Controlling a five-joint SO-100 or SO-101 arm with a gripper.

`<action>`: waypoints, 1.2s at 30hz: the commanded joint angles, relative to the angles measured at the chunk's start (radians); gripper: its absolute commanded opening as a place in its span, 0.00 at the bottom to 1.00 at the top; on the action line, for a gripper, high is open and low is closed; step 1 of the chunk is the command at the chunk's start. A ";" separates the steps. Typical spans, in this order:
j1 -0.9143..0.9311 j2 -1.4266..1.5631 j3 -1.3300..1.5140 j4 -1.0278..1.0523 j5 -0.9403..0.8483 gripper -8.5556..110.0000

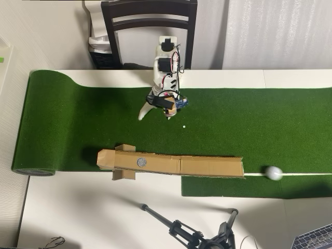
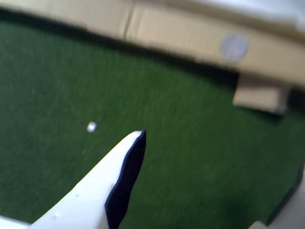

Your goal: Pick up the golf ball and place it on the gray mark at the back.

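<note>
Putting mat, overhead view, left to right.
We list: gray mark (image 1: 142, 162) on the cardboard strip (image 1: 207, 166); gripper (image 1: 154, 112), fingers spread, empty, over the green turf (image 1: 72, 119); golf ball (image 1: 274, 173) far right, on a white line.

A green turf mat (image 1: 104, 114) covers the counter (image 1: 104, 218); dark chair (image 1: 150, 21) at top, tripod (image 1: 192, 233) at bottom.

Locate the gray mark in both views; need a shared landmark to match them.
Overhead view: gray mark on the left part of the cardboard strip, lower centre.
Wrist view: gray mark, blurred, upper right on the cardboard.
Shared landmark: tiny white dot on the green turf.
</note>
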 commanded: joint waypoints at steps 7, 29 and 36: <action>-0.014 0.658 0.653 -0.278 0.078 0.50; -0.012 1.454 1.712 -0.930 0.074 0.50; -0.015 1.454 1.859 -0.930 0.092 0.50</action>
